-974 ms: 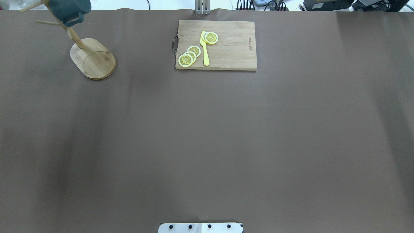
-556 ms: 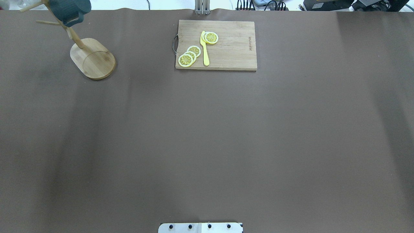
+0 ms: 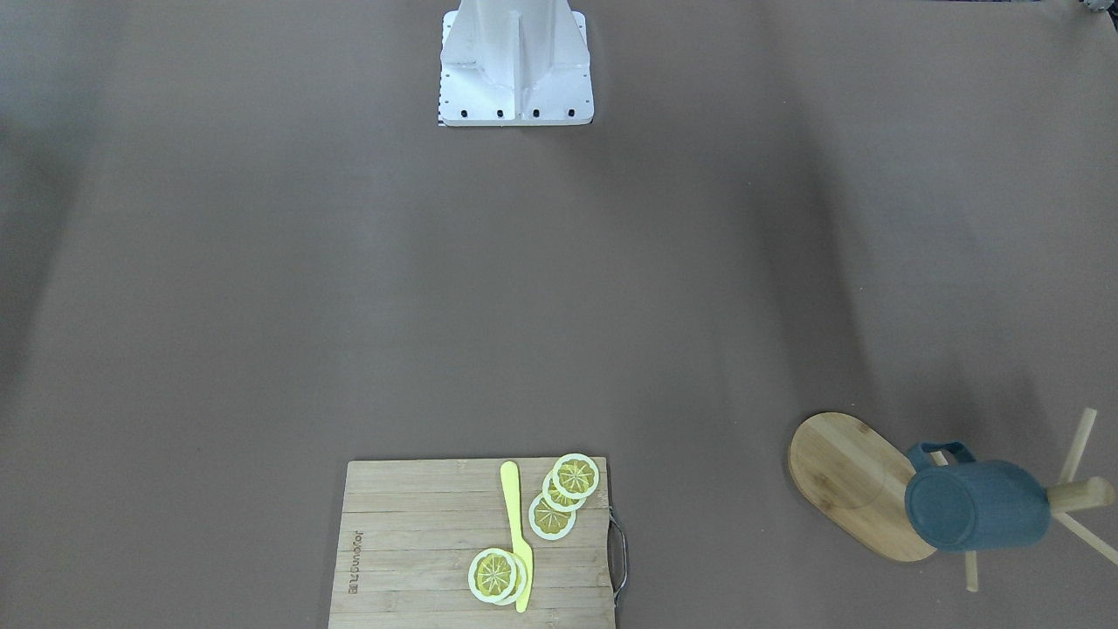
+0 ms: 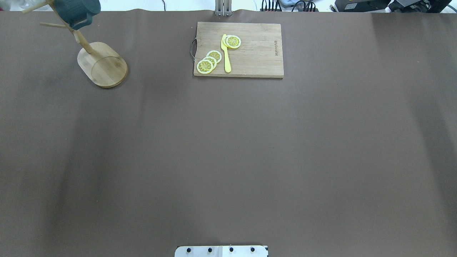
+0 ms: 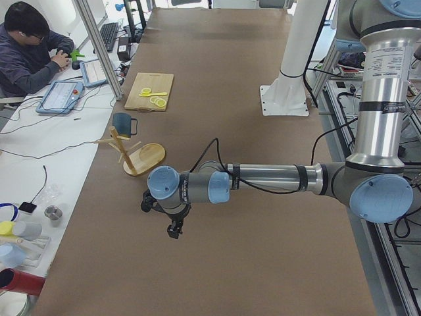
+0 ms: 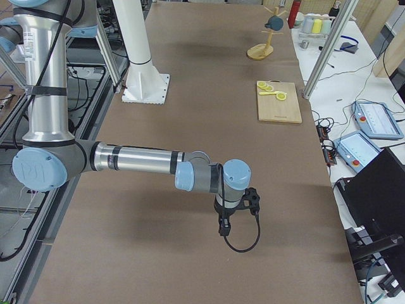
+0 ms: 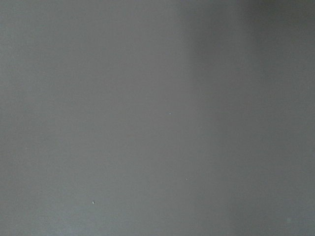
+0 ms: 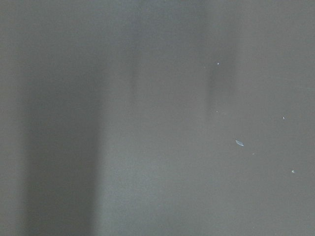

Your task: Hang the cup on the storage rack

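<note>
The dark teal cup (image 4: 75, 10) hangs by its handle on a peg of the bamboo storage rack (image 4: 103, 65) at the table's far left corner. In the front-facing view the cup (image 3: 978, 505) lies on its side against the post above the rack's oval base (image 3: 843, 472). My left gripper (image 5: 174, 230) shows only in the exterior left view, high over bare table and well short of the rack (image 5: 146, 157). My right gripper (image 6: 223, 229) shows only in the exterior right view, far from the rack (image 6: 259, 52). I cannot tell whether either is open or shut. Both wrist views show only brown table.
A rectangular wooden cutting board (image 4: 238, 50) with a yellow knife (image 4: 226, 53) and lemon slices (image 4: 209, 61) lies at the far middle. The robot's white base plate (image 3: 515, 65) stands at the near edge. An operator (image 5: 29, 49) sits beyond the far side.
</note>
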You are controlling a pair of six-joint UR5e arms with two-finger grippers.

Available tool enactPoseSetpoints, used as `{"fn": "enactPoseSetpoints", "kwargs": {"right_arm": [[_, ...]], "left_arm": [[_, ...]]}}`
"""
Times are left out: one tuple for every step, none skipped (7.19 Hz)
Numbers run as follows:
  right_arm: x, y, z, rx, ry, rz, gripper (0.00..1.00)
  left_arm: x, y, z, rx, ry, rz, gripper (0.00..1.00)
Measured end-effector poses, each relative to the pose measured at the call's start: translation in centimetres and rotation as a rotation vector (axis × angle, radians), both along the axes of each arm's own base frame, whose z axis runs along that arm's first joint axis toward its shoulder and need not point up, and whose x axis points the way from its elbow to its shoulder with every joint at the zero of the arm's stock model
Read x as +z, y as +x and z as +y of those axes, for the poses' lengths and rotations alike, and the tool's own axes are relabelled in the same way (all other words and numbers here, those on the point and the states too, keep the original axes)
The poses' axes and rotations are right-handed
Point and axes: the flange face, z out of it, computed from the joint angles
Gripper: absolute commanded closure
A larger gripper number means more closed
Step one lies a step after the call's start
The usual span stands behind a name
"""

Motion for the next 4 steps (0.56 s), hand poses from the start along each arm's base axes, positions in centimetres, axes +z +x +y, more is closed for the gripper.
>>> {"fn": "enactPoseSetpoints", "kwargs": {"right_arm": [[-0.1,0.0,0.0,-0.001,0.003,0.0,0.0],[-0.3,0.0,-0.1,-0.002,0.007,-0.002,0.0],[-0.4,-0.1,-0.1,-0.004,0.009,-0.003,0.0],[-0.4,-0.1,-0.1,-0.004,0.01,-0.003,0.0]], "left_arm": [[0.2,-1.1,0.7,-0.022,-0.002,0.006,0.01],[0.5,-1.6,1.8,-0.031,-0.003,0.003,0.01],[0.6,-1.8,2.6,-0.035,0.0,0.001,0.01],[0.6,-1.8,3.2,-0.036,0.002,0.003,0.01]]}}
